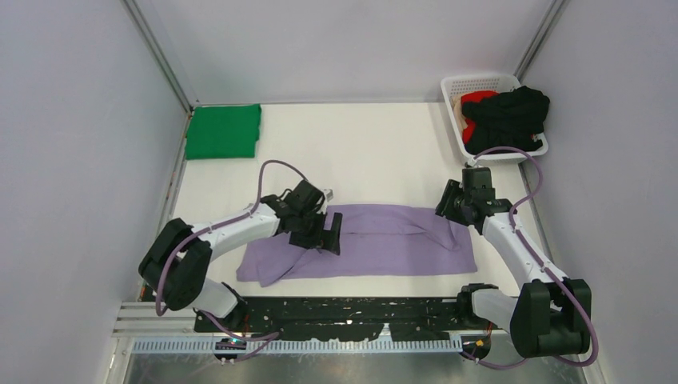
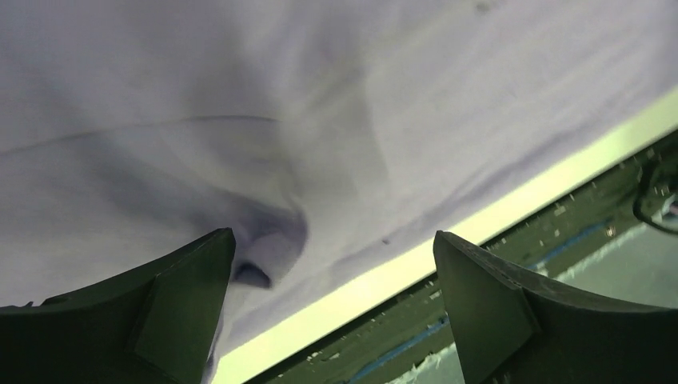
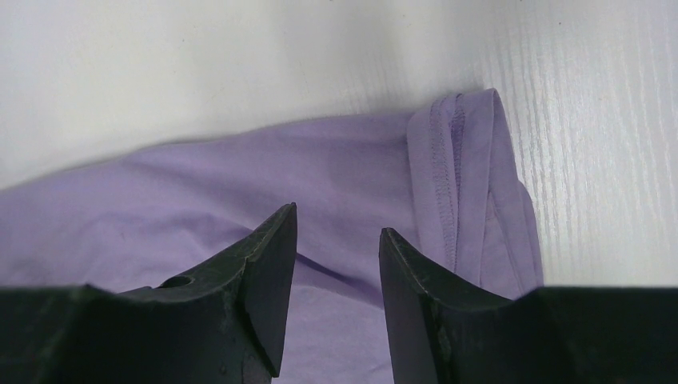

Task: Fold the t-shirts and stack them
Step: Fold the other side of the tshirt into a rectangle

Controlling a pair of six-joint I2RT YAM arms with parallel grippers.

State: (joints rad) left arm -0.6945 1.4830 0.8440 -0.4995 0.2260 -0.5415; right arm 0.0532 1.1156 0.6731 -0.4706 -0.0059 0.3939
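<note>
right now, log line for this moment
lavender shirt: partly folded, mid-table | left fingers: open above it | right fingers: open at its edge | green shirt: folded

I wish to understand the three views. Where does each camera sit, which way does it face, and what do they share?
Top external: above and behind the arms, facing down at the table; left arm and right arm show, reaching to the lavender t-shirt.
Left wrist: on the left wrist, facing down at lavender cloth and the table's near edge; left fingers show, wide apart.
Right wrist: on the right wrist, facing down at the shirt's hemmed end; right fingers show, apart.
Shared: all three see the lavender t-shirt.
</note>
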